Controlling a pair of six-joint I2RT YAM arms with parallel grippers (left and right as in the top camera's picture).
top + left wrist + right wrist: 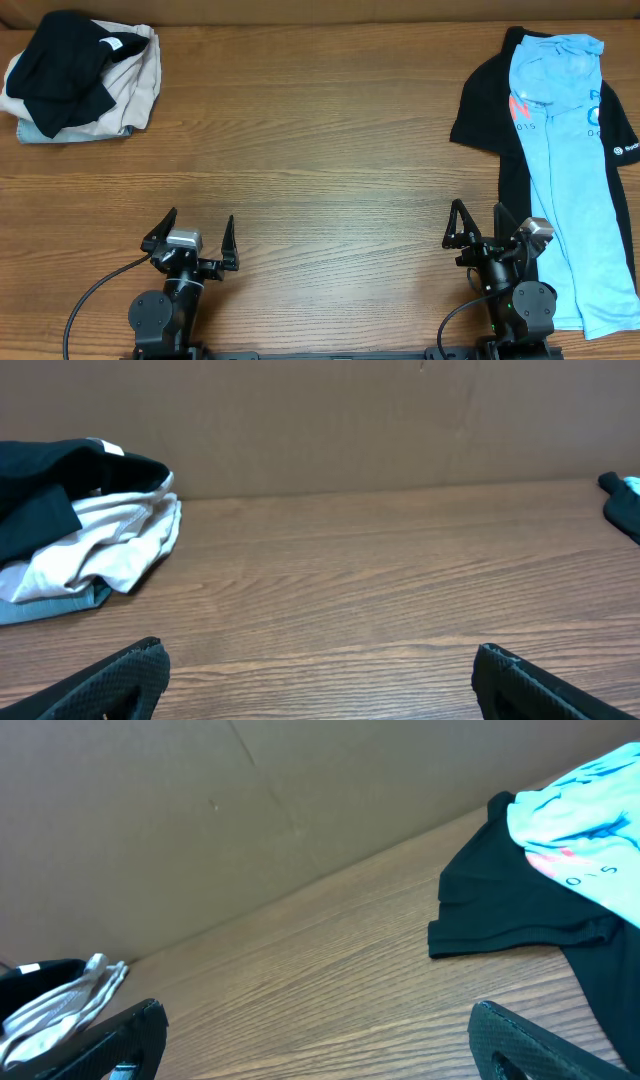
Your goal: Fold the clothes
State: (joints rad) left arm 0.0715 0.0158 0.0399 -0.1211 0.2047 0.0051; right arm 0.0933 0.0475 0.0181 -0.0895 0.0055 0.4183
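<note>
A plain black T-shirt with a small white neck tag (62,62) lies crumpled on top of a stack at the far left; it also shows in the left wrist view (45,485). A light blue printed tee (566,150) lies spread over a black shirt with a white sleeve logo (488,100) at the far right; both show in the right wrist view, the tee (580,815) over the shirt (500,900). My left gripper (192,232) is open and empty near the front edge. My right gripper (477,224) is open and empty beside the black shirt's lower edge.
Under the black T-shirt are a beige folded garment (135,85) and a pale blue folded garment (35,130). A brown cardboard wall (320,420) stands behind the wooden table (320,160). Cables run from both grippers at the front edge.
</note>
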